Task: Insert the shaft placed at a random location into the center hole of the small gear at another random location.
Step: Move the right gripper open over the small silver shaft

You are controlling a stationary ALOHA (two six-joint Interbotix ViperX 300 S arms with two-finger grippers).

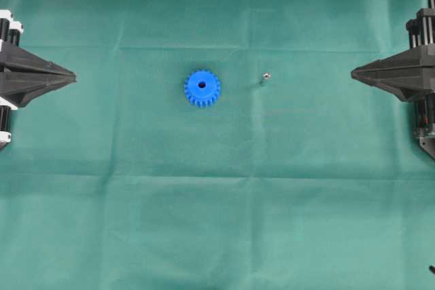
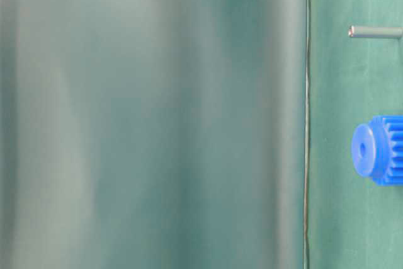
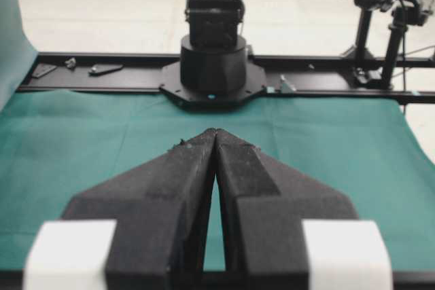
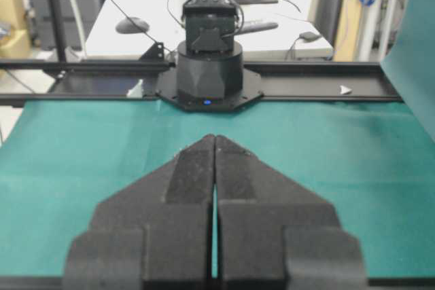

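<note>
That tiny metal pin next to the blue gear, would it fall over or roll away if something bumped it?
Probably yes. The shaft seems to stand on end on the green cloth, thin and tall, so a nudge would likely tip it. Once down, its round shape would probably let it roll, though the soft cloth may slow it.

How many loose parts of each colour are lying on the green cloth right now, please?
Blue: 1, the small gear
Silver-grey: 1, the shaft
Total: 2, both resting apart on the green cloth
</note>
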